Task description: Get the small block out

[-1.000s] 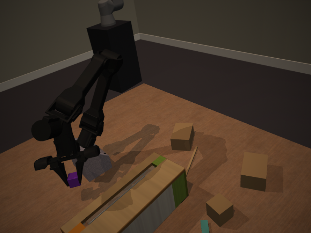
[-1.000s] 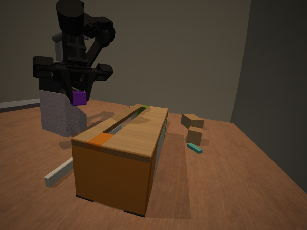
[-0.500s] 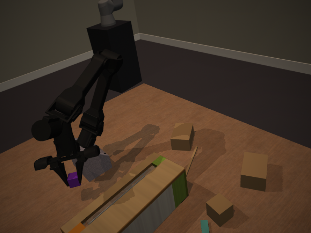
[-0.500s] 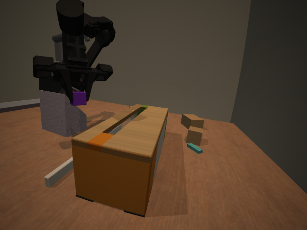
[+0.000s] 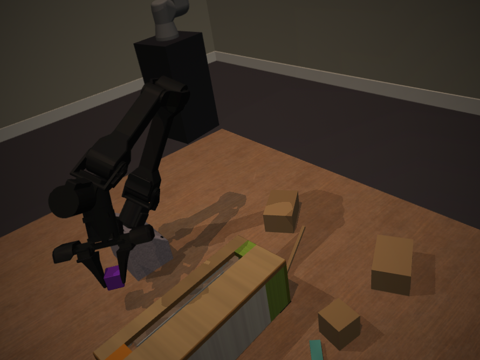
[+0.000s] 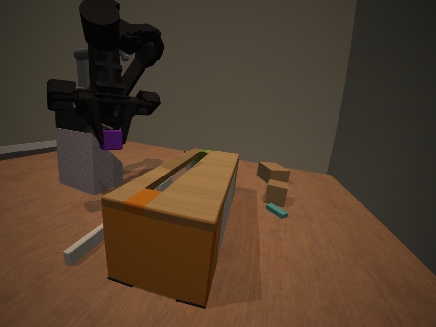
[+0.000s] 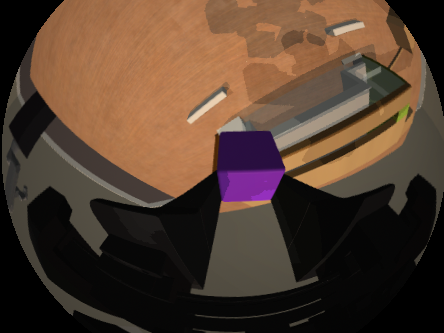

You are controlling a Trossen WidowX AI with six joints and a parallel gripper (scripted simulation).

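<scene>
A small purple block [image 5: 114,278] [image 6: 112,139] [image 7: 250,157] is held between the fingertips of my gripper [image 5: 115,282] [image 6: 113,142] [image 7: 243,174], which is shut on it. The block hangs in the air, above the table and apart from the box, off its slotted side. The long wooden box [image 5: 207,316] [image 6: 188,196] [image 7: 345,152] stands upright on the table, with a slot along its top. One end is orange and the other green. Part of the shelf shows in the wrist view, inside the box.
A grey stone-like block [image 5: 150,252] [image 6: 76,160] stands behind the gripper. Cardboard-coloured blocks [image 5: 280,212] [image 5: 391,264] [image 5: 338,322] and a teal bar [image 5: 316,350] [image 6: 276,211] lie beyond the box. A pale bar [image 6: 83,243] lies beside the box, and a thin stick [image 5: 296,248] lies near its green end.
</scene>
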